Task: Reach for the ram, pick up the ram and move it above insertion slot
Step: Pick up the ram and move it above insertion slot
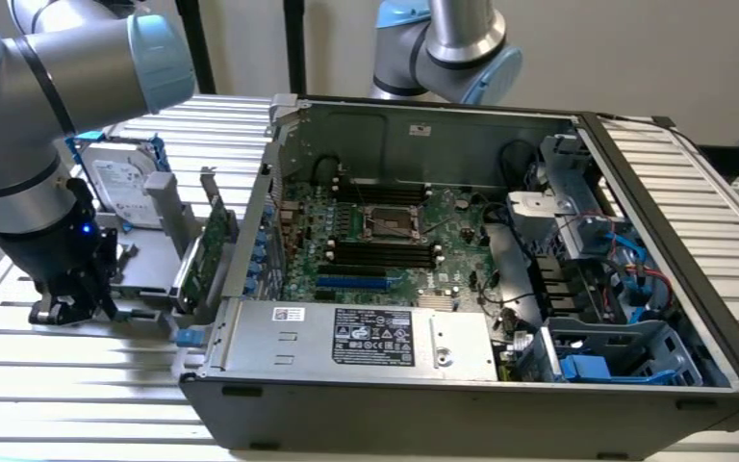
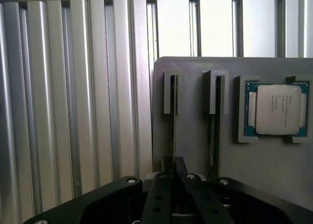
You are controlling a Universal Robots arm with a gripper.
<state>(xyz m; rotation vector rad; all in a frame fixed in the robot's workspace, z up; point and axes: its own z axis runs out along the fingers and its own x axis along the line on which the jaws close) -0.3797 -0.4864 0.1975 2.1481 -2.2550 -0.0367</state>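
Inside the tool [image 2: 173, 166], whose nearly shut jaws are pinching its flat sides, the ram [image 2: 172, 119] is standing on edge in a grey holder [image 2: 193, 136], seeming light, stiff and fragile.

Our arm [image 1: 49, 87] enters from the exterior view's left, with its grey elbow joint high and the lower link dropping steeply into a black wrist [image 1: 55, 241] that points nearly straight down. Our gripper [image 1: 72, 306] sits low at its end. In the wrist view its two black fingers [image 2: 160, 194] slant inward until the tips almost meet, pinched on the ram [image 2: 172, 121].
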